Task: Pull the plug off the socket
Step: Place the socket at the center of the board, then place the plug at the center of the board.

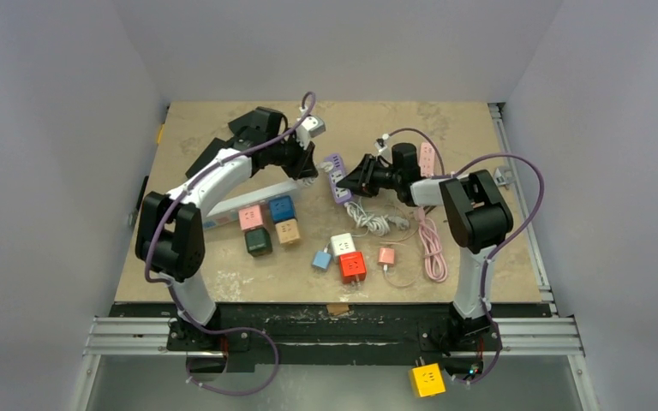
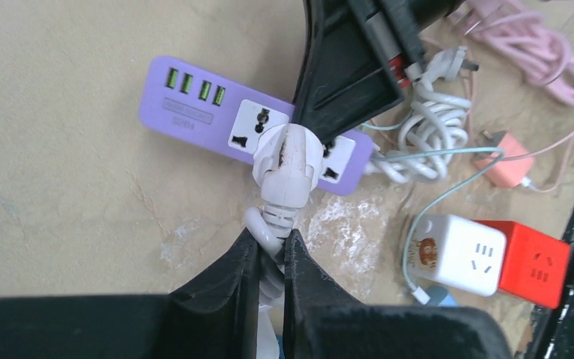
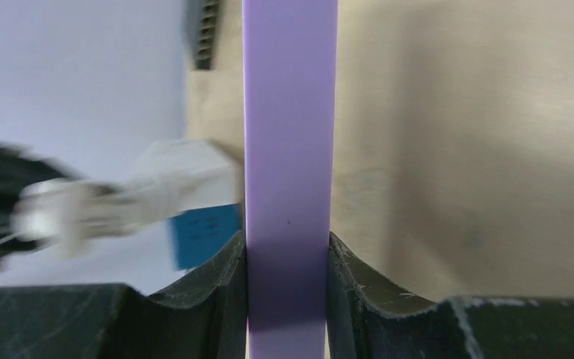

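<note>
A purple power strip (image 1: 337, 177) lies mid-table. A white plug (image 2: 288, 157) is out of the strip, held just off its left side. My left gripper (image 2: 273, 250) is shut on the plug's white cord just behind its ribbed collar. In the top view the left gripper (image 1: 306, 164) is at the strip's left side. My right gripper (image 1: 361, 176) is shut on the strip from the right. In the right wrist view the strip's purple edge (image 3: 288, 134) fills the gap of the right gripper (image 3: 288, 254), with the blurred plug (image 3: 183, 183) to its left.
Cube sockets stand near the front: pink (image 1: 251, 217), blue (image 1: 281, 207), dark green (image 1: 258, 241), tan (image 1: 288, 231), white (image 1: 343, 245), red (image 1: 352, 267). A coiled white cable (image 1: 368, 218) and a pink cable (image 1: 433, 244) lie right of centre. A yellow cube (image 1: 427, 379) sits below the table edge.
</note>
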### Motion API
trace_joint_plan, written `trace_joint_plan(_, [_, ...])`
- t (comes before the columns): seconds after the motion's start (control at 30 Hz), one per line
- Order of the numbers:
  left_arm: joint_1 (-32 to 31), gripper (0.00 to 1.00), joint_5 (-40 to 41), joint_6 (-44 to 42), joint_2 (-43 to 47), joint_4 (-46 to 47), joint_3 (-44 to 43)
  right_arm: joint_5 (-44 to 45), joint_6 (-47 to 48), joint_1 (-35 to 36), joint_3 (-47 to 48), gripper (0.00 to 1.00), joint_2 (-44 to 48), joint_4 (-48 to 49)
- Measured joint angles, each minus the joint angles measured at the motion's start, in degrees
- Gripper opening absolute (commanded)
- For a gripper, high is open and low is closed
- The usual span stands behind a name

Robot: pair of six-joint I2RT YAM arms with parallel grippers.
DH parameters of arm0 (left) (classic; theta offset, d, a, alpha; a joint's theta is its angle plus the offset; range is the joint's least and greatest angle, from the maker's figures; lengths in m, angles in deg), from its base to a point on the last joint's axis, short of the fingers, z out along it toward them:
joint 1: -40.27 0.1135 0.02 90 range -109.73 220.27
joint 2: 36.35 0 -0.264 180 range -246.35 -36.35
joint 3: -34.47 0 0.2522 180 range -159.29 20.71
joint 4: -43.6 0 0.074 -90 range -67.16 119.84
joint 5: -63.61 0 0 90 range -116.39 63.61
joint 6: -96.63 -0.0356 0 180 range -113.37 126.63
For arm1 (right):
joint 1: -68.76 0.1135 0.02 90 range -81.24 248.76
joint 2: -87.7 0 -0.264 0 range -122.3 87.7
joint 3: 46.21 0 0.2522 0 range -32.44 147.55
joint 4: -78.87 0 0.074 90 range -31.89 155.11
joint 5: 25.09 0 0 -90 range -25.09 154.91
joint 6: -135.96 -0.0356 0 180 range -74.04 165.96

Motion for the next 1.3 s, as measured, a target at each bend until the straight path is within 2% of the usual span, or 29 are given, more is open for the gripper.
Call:
trace_joint_plan(0.13, [2.1, 0.0, -4.8, 2.6, 3.6, 2.0, 0.3, 7.7, 4.7, -1.3, 0.3, 0.0, -0.3, -10.1])
trace_joint_plan(0.33, [2.5, 0.0, -7.3, 2.8, 5.1, 4.2, 0.3, 11.2, 8.2, -2.1, 2.6, 0.0, -0.4, -14.2])
trace_joint_plan(0.5, [2.2, 0.0, -4.9, 1.0, 3.9, 3.9, -0.1, 17.3, 11.4, -2.7, 10.4, 0.0, -0.6, -23.7])
trace_joint_plan(0.73, [2.1, 0.0, 2.3, -1.7, -4.6, 0.7, -5.5, 28.3, 16.8, -5.1, 20.7, 0.03, -0.8, -33.2])
trace_joint_plan(0.8, [2.1, 0.0, 4.1, -2.3, -7.4, -0.4, -7.5, 30.4, 17.9, -5.4, 21.5, 0.1, -0.8, -34.5])
trace_joint_plan(0.97, [1.4, 0.0, 8.2, -3.4, -12.9, -2.3, -11.4, 34.0, 19.7, -5.3, 21.7, 0.5, -0.9, -37.9])
trace_joint_plan(1.13, [-0.4, 0.0, 11.8, -4.4, -16.0, -6.0, -15.9, 36.4, 22.0, -4.8, 21.7, 0.73, -0.9, -40.6])
trace_joint_plan(1.2, [-0.9, 0.13, 13.0, -4.8, -17.2, -7.6, -17.8, 37.5, 22.7, -4.5, 21.7, 0.77, -0.5, -41.5])
trace_joint_plan(1.3, [-1.5, 0.49, 14.4, -5.2, -18.8, -9.5, -20.3, 39.3, 23.7, -3.2, 21.7, 0.8, 1.8, -43.8])
